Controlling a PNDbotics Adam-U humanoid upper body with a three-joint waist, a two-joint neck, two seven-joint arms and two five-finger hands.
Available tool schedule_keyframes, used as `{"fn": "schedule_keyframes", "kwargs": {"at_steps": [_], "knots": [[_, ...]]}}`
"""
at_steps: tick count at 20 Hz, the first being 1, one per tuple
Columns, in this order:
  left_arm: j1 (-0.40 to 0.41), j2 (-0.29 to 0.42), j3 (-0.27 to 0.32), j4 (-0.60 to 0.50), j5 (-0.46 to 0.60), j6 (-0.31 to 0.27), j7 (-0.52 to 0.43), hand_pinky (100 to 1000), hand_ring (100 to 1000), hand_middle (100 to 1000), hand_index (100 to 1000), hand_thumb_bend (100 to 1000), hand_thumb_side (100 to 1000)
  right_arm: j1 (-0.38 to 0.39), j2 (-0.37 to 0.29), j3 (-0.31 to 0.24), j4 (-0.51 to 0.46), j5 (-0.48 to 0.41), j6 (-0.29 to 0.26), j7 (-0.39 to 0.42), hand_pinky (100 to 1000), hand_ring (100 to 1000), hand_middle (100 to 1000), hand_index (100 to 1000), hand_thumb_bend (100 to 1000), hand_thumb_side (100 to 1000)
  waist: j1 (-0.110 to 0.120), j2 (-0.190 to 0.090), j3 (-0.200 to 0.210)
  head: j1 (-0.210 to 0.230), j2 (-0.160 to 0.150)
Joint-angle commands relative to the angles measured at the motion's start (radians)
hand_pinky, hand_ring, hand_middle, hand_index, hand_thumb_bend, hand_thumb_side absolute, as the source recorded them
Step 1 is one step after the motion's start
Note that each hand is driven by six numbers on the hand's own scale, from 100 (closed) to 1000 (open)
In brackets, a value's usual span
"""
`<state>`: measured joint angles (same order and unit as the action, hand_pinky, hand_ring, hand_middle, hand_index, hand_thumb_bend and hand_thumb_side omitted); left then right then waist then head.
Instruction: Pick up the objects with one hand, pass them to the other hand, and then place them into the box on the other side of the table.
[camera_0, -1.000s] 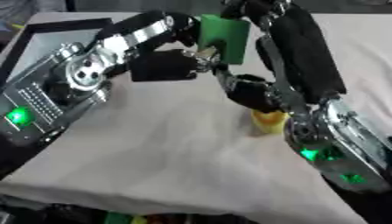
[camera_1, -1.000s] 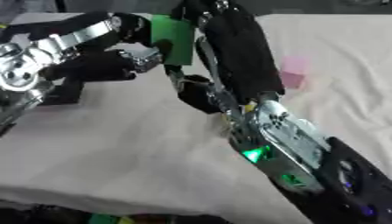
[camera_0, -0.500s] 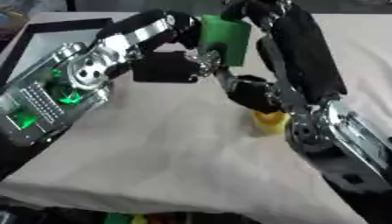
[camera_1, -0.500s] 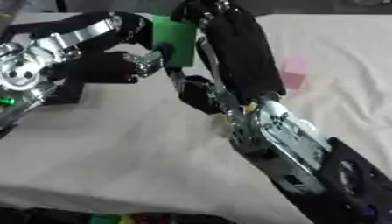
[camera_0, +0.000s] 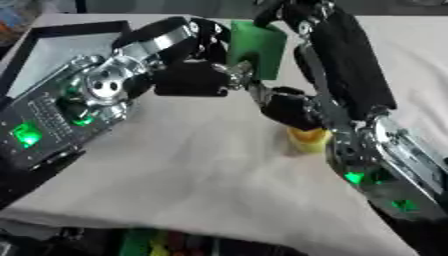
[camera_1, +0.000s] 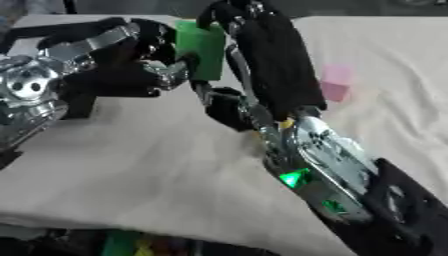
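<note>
Meeting above the middle of the table (camera_0: 175, 165), both hands close on one green block (camera_0: 259, 47); the block is a plain, matte, bright green cube with squared edges, standing nearly upright with one face toward the camera, raised clear of the white cloth (no label, print or marking can be read on it). The left hand (camera_0: 197, 77) comes in from the left with its fingers curled against the block's left edge and lower corner; the right hand (camera_1: 254, 35) reaches in from the right, its black fingers holding the block at its top and bottom edges; which hand bears the weight cannot be told. A small yellow object (camera_0: 306, 140) sits on the cloth just beside the right forearm, partly hidden by it; its shape cannot be made out. A pink block (camera_1: 334, 82) lies on the cloth to the right of the right arm, well apart from the green block. A black-rimmed box (camera_0: 52, 32) with a pale floor lies at the far left, behind the left arm; green indicator lights glow on both forearms.
</note>
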<state>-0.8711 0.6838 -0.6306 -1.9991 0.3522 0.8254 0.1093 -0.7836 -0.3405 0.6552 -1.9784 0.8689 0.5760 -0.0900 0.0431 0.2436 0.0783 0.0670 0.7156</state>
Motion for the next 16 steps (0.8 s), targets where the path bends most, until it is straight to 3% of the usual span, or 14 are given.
{"fn": "schedule_keyframes", "kwargs": {"at_steps": [1,7,12,13,16], "knots": [[-0.006,0.014,0.001,-0.001,0.047,0.015,0.046,1000,753,544,389,100,245,-0.021,-0.006,-0.011,-0.022,0.019,0.007,0.009,769,804,699,592,507,100,0.014,-0.009,-0.001,0.001,-0.003],[-0.002,0.018,-0.007,-0.001,0.112,0.017,0.094,1000,752,539,356,100,246,-0.022,-0.009,-0.015,-0.022,0.041,0.024,0.043,791,841,763,673,627,133,0.014,-0.011,-0.004,0.003,-0.004],[0.001,0.021,-0.009,-0.001,0.142,0.016,0.119,1000,751,538,350,100,246,-0.023,-0.010,-0.017,-0.022,0.077,0.037,0.093,802,857,789,707,652,160,0.015,-0.011,-0.004,0.004,-0.003],[0.002,0.022,-0.010,-0.001,0.146,0.017,0.123,1000,749,534,340,100,245,-0.022,-0.011,-0.017,-0.021,0.083,0.039,0.100,819,893,845,782,704,236,0.015,-0.011,-0.004,0.005,-0.004],[0.012,0.025,-0.006,-0.001,0.170,0.023,0.138,1000,746,530,336,100,244,-0.021,-0.016,-0.018,-0.021,0.110,0.052,0.136,828,910,866,809,732,271,0.014,-0.010,-0.005,0.005,-0.005]]}}
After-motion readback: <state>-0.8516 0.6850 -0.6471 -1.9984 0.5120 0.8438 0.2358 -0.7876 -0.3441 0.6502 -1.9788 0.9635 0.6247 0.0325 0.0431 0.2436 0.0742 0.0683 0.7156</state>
